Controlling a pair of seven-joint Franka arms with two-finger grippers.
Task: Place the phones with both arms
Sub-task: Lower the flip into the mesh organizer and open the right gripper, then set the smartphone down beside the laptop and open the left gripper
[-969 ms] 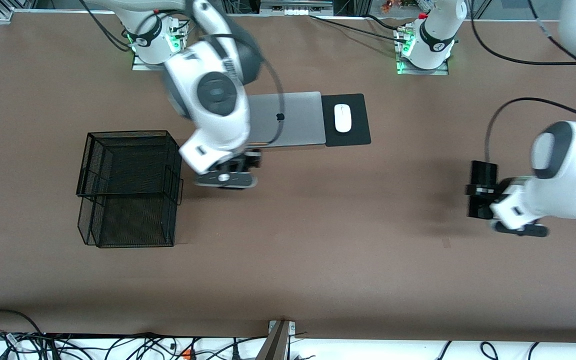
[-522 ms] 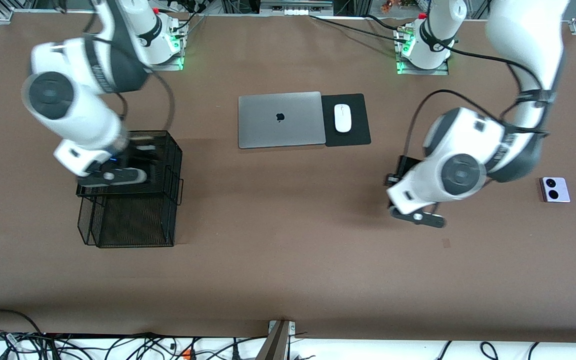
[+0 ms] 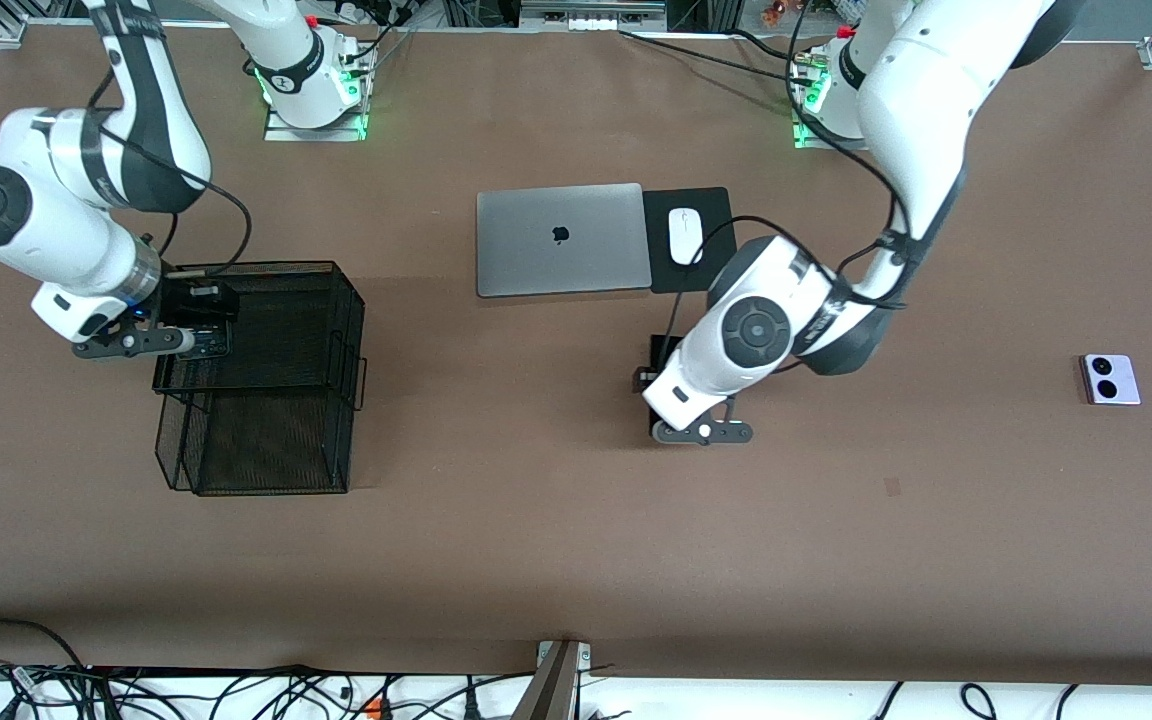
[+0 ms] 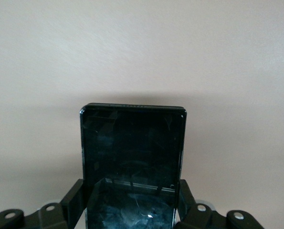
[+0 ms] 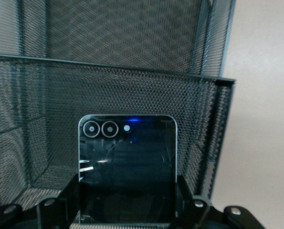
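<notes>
While both arms carry phones, the basket drop is close.
The right gripper (image 3: 198, 330), now over the mesh basket (image 3: 321, 300), clamps a squarish black phone (image 5: 127, 167); the left gripper (image 3: 658, 378), swung mid-table, grips a black phone (image 4: 132, 162); the lilac phone (image 3: 1110, 379) waits near the table's edge.

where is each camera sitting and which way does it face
Front view: high across the table, facing both bases; shows both arms, the mesh basket, the laptop and the lilac-white phone.
Left wrist view: on the left arm's wrist, looking past the left gripper, shut on the long black phone, over bare table.
Right wrist view: on the right arm's wrist, facing into the basket; the right gripper is shut on the squarish black phone.
Shared: front and right wrist views both show the basket.
</notes>
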